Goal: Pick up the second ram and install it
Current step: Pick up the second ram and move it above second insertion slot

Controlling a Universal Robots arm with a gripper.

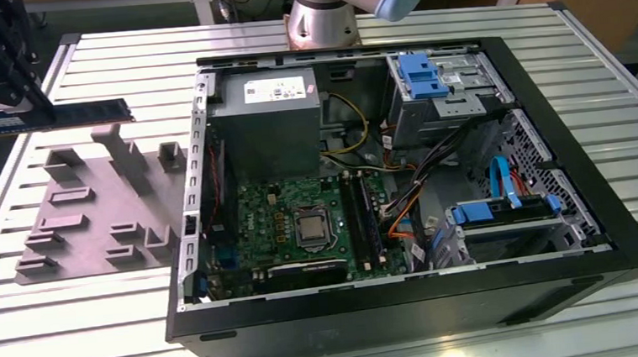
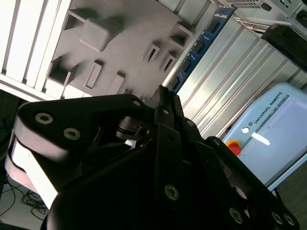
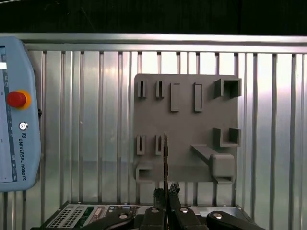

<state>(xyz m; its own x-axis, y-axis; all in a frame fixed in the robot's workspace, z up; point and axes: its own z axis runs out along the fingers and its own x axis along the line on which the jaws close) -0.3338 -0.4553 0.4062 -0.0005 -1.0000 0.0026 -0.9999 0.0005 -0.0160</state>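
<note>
My gripper (image 1: 2, 110) hangs at the exterior view's far left, above the table's edge, shut on the second ram (image 1: 62, 116). The dark blue stick is held level on its long edge, well above the grey holder plate (image 1: 96, 211). In the first wrist view the ram (image 3: 165, 160) shows edge-on, sticking out from between the fingertips (image 3: 159, 195) over the holder plate (image 3: 184, 103). In the second wrist view the ram (image 2: 199, 45) runs out past the gripper (image 2: 165, 96). The long black slots (image 1: 361, 218) lie on the motherboard inside the open computer case (image 1: 572, 178), far from the gripper.
The case holds a grey power supply (image 1: 270, 123), blue drive brackets (image 1: 419, 75) and loose cables (image 1: 411, 201). A teach pendant (image 3: 17, 120) with a red button lies on the slatted metal table (image 1: 83, 330). The arm's base (image 1: 324, 14) stands behind the case.
</note>
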